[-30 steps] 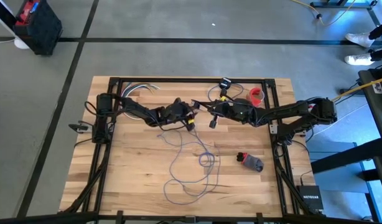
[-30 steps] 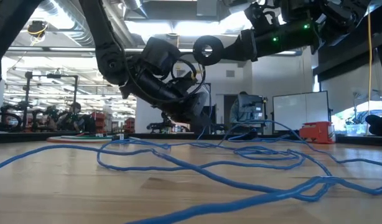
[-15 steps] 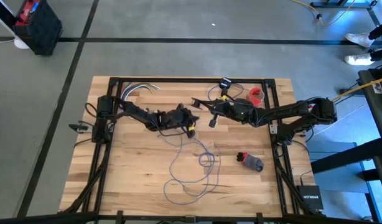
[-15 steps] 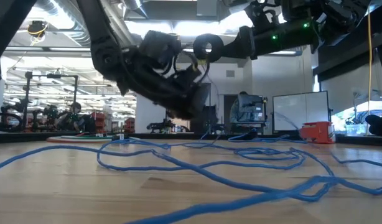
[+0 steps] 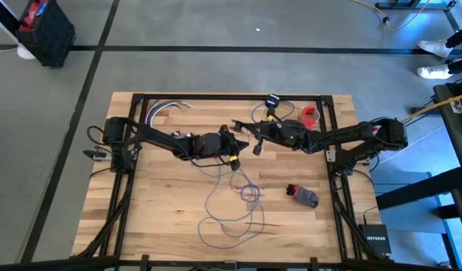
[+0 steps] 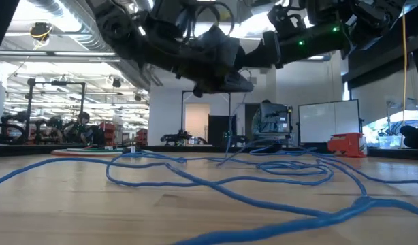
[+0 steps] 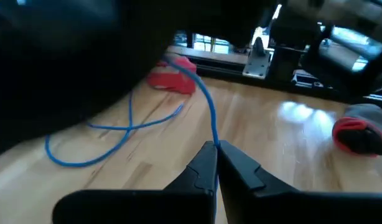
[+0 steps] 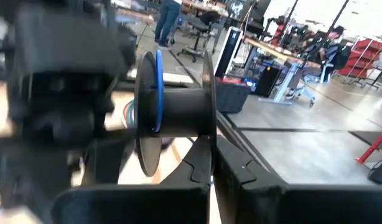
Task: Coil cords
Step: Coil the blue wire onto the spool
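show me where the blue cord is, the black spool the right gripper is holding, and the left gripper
blue cord (image 5: 216, 197): high view, on the loose loop lying on the table.
black spool (image 8: 178, 117): right wrist view, on its barrel between the two flanges.
left gripper (image 7: 216, 149): left wrist view, at the fingertips, shut on the cord.

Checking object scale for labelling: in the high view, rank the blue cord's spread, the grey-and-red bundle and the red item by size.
1. blue cord, sprawling loops.
2. grey-and-red bundle.
3. red item, only slightly smaller, so the last two are nearly tied.

Blue cord (image 5: 232, 197) — pale wood table (image 5: 163, 203) — black spool (image 8: 172, 112), red-and-grey bundle (image 5: 304, 195).
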Tool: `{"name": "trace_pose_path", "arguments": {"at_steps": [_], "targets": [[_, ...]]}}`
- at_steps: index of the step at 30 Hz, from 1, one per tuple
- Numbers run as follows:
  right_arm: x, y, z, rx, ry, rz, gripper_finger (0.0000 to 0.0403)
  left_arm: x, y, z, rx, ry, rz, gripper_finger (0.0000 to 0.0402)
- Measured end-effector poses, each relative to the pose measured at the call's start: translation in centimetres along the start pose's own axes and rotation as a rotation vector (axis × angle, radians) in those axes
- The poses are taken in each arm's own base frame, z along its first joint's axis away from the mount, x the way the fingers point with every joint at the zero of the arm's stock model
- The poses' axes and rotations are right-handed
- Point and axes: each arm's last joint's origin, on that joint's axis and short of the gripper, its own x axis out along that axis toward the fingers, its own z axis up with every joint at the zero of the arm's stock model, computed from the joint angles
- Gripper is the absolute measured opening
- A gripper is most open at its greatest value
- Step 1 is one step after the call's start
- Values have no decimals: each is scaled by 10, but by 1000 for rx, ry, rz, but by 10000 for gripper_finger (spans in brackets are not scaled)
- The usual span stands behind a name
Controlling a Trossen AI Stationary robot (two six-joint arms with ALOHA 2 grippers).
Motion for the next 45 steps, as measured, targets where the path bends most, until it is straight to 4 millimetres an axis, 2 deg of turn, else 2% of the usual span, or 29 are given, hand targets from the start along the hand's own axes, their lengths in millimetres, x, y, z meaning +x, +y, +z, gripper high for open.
{"name": "trace_pose_path", "arguments": {"at_steps": [11, 18, 24, 28, 33, 38, 45], "targets": [[0, 0, -2, -51, 31, -29, 3, -41, -11, 49, 33, -35, -34, 1], [0, 0, -4, -58, 46, -24, 3, -68, -4, 79, 80, -93, -3, 1], [0, 0, -5, -61, 60, -19, 3, -94, 9, 92, 116, -19, 76, 1], [0, 0, -6, -62, 63, -17, 3, -105, 15, 92, 124, 43, 138, 1], [0, 2, -5, -51, 45, 43, 3, -105, 25, 85, 142, 124, 209, 1], [-2, 2, -2, -22, 21, 80, 3, -104, 33, 74, 144, 219, 276, 1], [-10, -3, 16, 27, -87, 88, 3, -102, 33, 48, 110, 194, 268, 1]]}}
